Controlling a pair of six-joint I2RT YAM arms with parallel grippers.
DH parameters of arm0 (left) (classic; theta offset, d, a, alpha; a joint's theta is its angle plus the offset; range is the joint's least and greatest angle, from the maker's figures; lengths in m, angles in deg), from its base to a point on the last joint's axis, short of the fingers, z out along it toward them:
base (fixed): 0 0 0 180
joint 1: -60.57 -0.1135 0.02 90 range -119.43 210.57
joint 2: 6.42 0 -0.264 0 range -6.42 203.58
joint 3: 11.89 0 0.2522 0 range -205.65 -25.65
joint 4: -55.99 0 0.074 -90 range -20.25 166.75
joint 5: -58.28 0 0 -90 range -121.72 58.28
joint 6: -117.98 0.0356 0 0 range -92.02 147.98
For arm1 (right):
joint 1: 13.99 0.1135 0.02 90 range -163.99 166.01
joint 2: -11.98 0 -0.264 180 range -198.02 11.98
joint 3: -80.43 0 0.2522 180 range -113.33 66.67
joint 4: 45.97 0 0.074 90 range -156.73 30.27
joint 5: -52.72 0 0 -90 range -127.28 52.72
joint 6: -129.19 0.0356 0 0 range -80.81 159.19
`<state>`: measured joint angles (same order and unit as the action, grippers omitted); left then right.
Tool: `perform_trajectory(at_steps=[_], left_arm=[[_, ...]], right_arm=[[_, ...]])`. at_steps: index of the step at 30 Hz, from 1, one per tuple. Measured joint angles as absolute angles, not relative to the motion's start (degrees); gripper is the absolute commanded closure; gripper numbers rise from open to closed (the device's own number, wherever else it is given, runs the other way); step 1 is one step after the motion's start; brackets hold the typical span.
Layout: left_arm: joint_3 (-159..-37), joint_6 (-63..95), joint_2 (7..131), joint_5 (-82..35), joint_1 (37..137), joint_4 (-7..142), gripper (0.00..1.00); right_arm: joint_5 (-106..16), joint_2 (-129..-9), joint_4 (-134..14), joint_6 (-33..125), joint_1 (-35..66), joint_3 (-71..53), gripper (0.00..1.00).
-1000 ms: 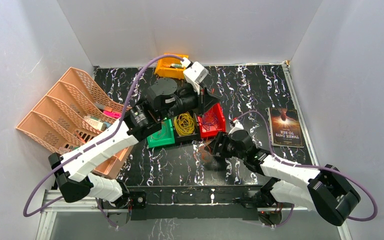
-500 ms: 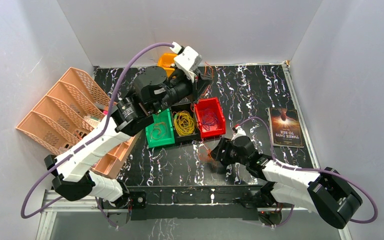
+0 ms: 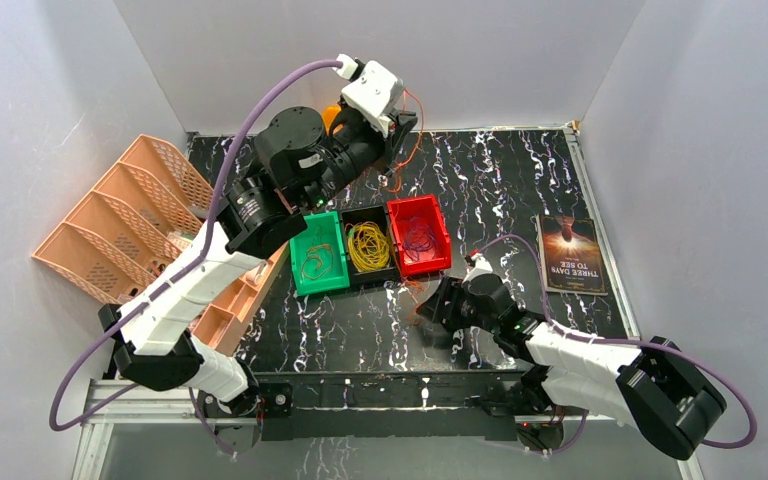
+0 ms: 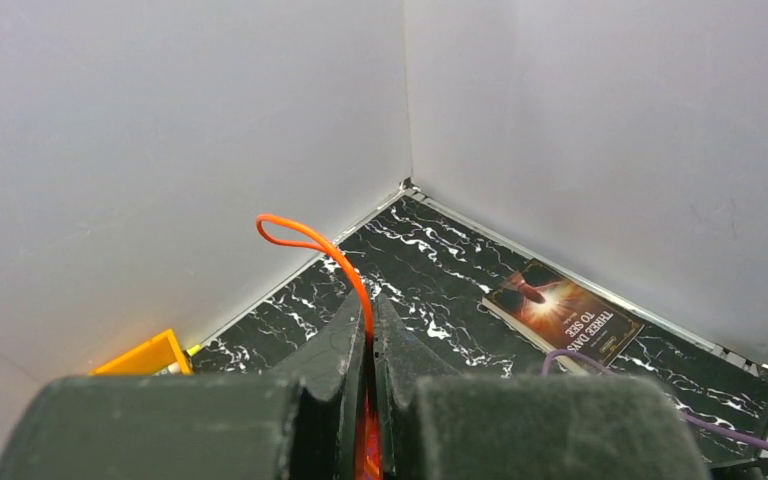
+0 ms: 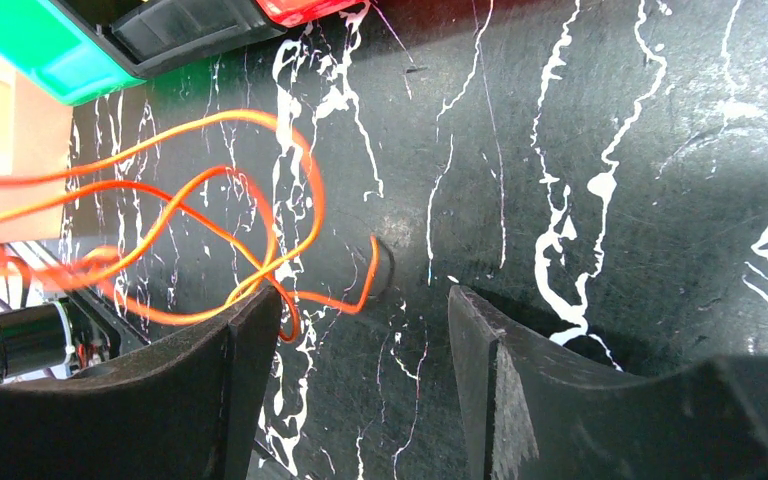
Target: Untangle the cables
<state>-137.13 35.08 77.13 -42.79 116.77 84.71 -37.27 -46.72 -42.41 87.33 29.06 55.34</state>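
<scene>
**Left hand** (image 4: 370, 305): clamped shut on one orange cable (image 4: 312, 243). The strand rises between my fingers (image 4: 335, 335) and curls into a small loop just past the tips. I hold this hand high, close to the back wall (image 3: 480, 60). By my judgement that lets the length hanging beneath it drop free of everything on the worktop (image 3: 500, 190).

**Right hand** (image 5: 360, 300): jaws spread wide, gripping nothing, set low over the worktop.

**Orange tangle** (image 5: 190, 220): several crossing loops standing up off the worktop just to one side of my right hand, reaching the tip of the nearer finger (image 5: 250, 340). One bent end pokes into the gap between the fingers. I judge the hand is parked here to take or pin that end. I cannot tell whether this tangle joins the strand in my left hand.

**Three bins**, in a row side by side, beyond my right hand and below my left:
- green bin (image 3: 320, 288), holding orange loops (image 3: 315, 262)
- black bin (image 3: 372, 278), holding yellow loops (image 3: 367, 243)
- red bin (image 3: 441, 240), holding purple loops (image 3: 418, 238)

One colour to a bin reads as sorted stock, so by my reckoning only the loose orange is left to clear.

**Book** (image 3: 572, 253): flat on the worktop, well out to the outer side of my right hand and no part of the job.

**File rack** (image 3: 100, 235): pink, on the outer side of my left arm.

**Yellow box** (image 4: 145, 355): against the back wall, under my left hand.
</scene>
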Motion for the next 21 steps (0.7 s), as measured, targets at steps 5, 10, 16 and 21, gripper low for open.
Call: perform_trajectory(at_steps=[5, 10, 16, 21], left_arm=[[-137.3, 36.1, 77.7, -43.1, 116.8, 85.0, 1.00], [-137.3, 36.4, 77.7, -43.1, 116.8, 85.3, 1.00], [-137.3, 36.5, 77.7, -43.2, 116.8, 85.4, 1.00], [-136.7, 36.5, 77.7, -43.4, 116.8, 85.3, 1.00]], right_arm=[[-37.0, -45.3, -44.2, 86.9, 29.1, 55.3, 0.29], [-35.3, -38.3, -50.1, 85.8, 29.1, 55.3, 0.29], [-31.5, -24.5, -56.8, 83.8, 29.1, 55.2, 0.28], [-29.2, -18.8, -60.3, 82.4, 29.1, 53.9, 0.28]])
